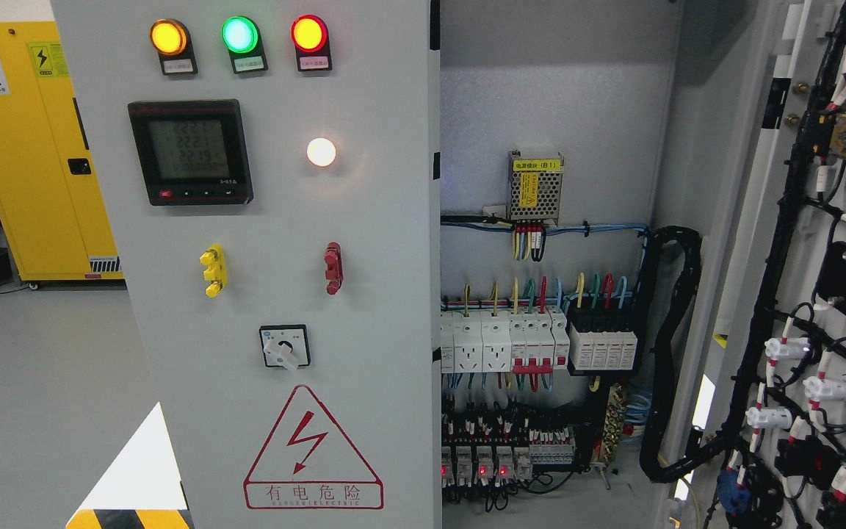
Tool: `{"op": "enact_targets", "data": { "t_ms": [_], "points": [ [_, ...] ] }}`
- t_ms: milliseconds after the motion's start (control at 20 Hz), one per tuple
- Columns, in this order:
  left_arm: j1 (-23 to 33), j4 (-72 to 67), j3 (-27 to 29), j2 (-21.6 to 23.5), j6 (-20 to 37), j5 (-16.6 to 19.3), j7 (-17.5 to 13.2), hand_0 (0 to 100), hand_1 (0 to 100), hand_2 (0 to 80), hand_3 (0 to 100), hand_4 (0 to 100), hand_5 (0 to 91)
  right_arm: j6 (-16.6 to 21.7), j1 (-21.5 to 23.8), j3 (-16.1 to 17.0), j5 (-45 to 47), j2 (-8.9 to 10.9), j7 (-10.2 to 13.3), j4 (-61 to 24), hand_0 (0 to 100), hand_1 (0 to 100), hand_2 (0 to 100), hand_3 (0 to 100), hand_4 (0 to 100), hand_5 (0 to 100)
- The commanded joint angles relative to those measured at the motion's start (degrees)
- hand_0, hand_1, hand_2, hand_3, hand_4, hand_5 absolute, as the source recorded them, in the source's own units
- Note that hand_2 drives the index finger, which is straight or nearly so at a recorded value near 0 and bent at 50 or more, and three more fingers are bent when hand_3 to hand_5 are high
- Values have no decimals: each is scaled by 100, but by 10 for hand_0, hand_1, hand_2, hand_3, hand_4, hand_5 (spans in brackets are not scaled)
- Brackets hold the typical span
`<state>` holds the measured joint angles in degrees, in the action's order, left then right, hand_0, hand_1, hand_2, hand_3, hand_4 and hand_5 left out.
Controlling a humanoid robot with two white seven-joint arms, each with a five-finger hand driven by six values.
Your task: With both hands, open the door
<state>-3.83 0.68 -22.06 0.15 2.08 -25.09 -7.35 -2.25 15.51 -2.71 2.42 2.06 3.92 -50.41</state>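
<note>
Hands are nowhere in my view; neither arm shows at the lower edge, so I cannot tell whether my fingers are spread or curled, or what they touch.

Nearest me on the left stands the left door (276,294), closed, flat toward me, its long axis upright. It carries four lamps (239,34), a meter (190,152), a knob (285,347) and a warning triangle (312,450). The right door (819,294) is swung wide open at the far right, its inner face turned toward me with black cables (783,242) and white plugs across it; it too stands upright, hinged along its left side as far as I can judge. Between them the cabinet (562,110) lies open, with breakers (500,342) and coloured wires (533,290) exposed.

I judge the right half done and the left door yet to open. Risks: reaching blind, I could push a hand into the live wiring, or snag the cable loom (669,353) hanging beside the right door. On the left door I could knock the knob, or the red handle (333,268) and yellow handle (212,270).
</note>
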Motion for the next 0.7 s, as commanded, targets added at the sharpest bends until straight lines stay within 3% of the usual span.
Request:
{"op": "enact_targets", "data": {
  "t_ms": [0,651],
  "points": [
    [-3,-252,8,-164,-6,293,14,0,0,0,54,0,0,-3,216,-1398,-5,111,-23,-4220,217,78,0,0,0,0],
    [5,-217,26,-217,3,347,-4,0,0,0,55,0,0,181,-487,-1549,13,-100,-14,-6198,217,76,0,0,0,0]
  ]
}}
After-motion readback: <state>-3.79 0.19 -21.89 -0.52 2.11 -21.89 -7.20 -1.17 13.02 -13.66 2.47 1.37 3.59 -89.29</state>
